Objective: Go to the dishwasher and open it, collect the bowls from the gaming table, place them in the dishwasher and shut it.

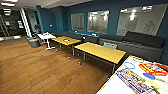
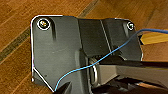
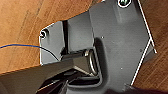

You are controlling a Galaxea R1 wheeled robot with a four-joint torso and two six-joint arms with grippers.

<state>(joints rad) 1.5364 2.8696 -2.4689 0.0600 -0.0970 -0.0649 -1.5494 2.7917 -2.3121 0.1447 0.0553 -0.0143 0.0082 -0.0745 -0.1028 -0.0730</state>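
Lounge with wooden floor (image 1: pixel 37 67) and yellow bench (image 1: pixel 101 52); no dishwasher is in view; either end effector's state cannot be told.

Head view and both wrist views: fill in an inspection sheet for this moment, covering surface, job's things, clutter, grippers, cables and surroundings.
Surface: wooden plank floor, bare across the middle of the room.
Job's things: gaming table seen.
Clutter: colourful boxes and papers on a white table close by; a small item on the far yellow table.
Grippers: fingers cannot be made out in either wrist view.
Cables: a thin blue wire crosses the left wrist's dark plate; another blue wire runs over the floor side of the right wrist view.
Surroundings: blue walls with windows, dark sofas, a near yellow table, a small white table.
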